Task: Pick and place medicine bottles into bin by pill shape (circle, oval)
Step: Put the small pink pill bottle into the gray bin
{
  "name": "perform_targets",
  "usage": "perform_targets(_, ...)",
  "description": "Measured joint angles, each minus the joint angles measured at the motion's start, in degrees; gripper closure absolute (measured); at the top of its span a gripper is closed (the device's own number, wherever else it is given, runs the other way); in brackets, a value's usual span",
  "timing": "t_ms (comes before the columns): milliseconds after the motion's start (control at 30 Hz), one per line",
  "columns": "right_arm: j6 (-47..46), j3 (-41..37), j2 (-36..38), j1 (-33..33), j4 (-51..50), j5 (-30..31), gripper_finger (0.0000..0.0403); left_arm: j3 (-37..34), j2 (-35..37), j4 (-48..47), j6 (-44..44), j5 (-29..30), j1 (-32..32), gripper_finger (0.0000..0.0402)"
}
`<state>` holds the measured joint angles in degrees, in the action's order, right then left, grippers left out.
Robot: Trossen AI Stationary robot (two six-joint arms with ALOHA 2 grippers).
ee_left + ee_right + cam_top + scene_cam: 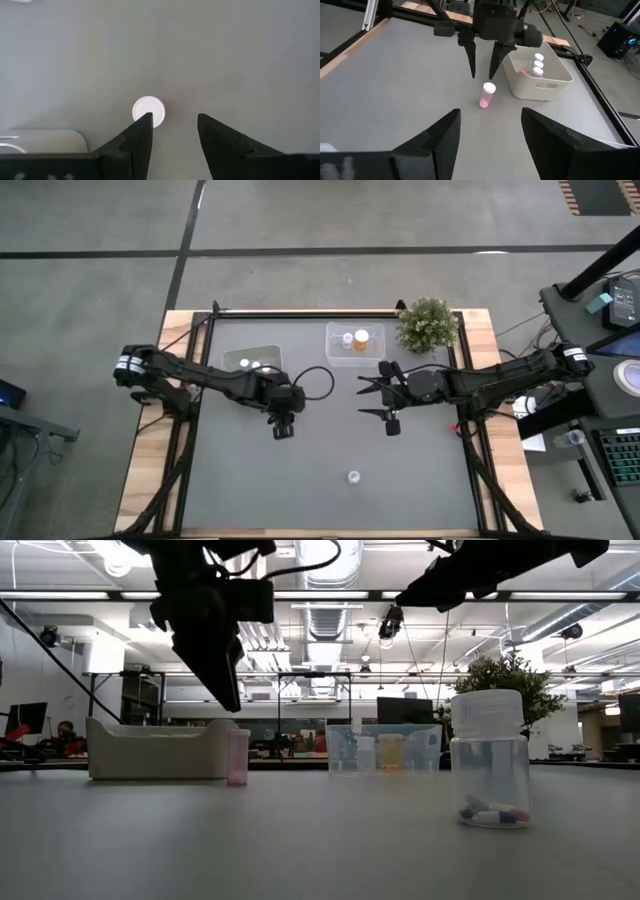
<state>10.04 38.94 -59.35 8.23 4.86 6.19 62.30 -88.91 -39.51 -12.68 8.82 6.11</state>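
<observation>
A small pink medicine bottle with a white cap stands upright on the grey table. My left gripper hangs open just above it and points steeply down. In the left wrist view the cap lies beside one fingertip rather than between the two. My right gripper is open, held level above the table's middle right, and faces the left arm. A clear bottle holding coloured pills stands alone near the table's front edge.
A white tub at the far left holds several white-capped bottles. At the far middle, a clear bin holds a white bottle and an orange one. A green potted plant stands at the far right corner.
</observation>
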Motion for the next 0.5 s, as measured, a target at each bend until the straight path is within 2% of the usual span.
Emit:
perform_targets(167,0.1,0.0,0.0,0.0,0.0,0.0,0.0200,0.0,0.3,-0.1,-0.1,-0.2,-0.8,0.0247)
perform_targets(500,0.0,0.0,0.0,0.0,0.0,0.0,0.0200,-0.4,0.2,0.0,0.5,-0.2,-1.6,0.0138)
